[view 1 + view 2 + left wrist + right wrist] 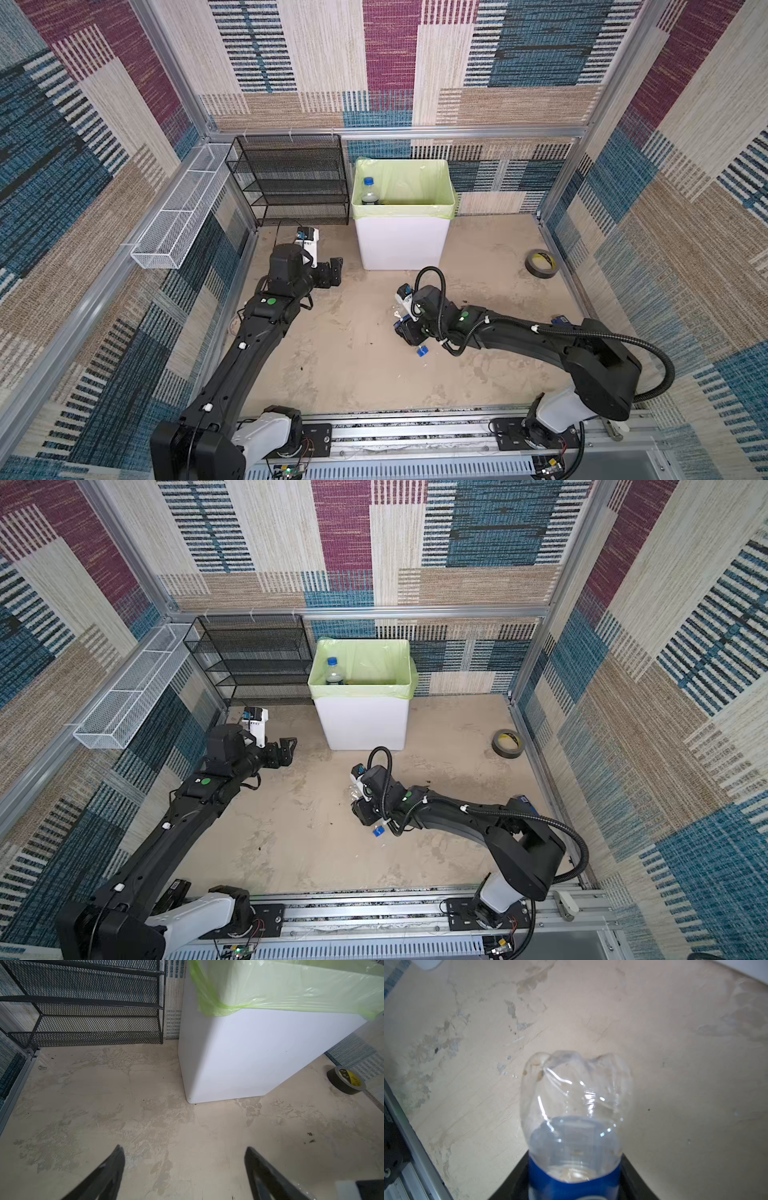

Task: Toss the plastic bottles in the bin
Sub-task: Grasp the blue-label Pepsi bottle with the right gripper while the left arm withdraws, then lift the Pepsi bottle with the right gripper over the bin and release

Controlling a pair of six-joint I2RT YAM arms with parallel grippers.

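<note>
Clear plastic, crumpled at its base and banded with a blue label: that is the bottle we see between the fingers of the right gripper, which press on the label from both sides. In both top views it lies low over the middle of the table, its blue-capped end poking out toward the near edge; we cannot tell whether it rests on the surface. Behind it, apart, stands the white bin, its pale green bag folded over the rim. A second bottle with a blue cap stands inside at the left wall. Just left of the bin the left gripper hovers with its fingers spread wide and nothing between them. A black mesh rack stands beside the bin, and a tape roll lies to the right.
</note>
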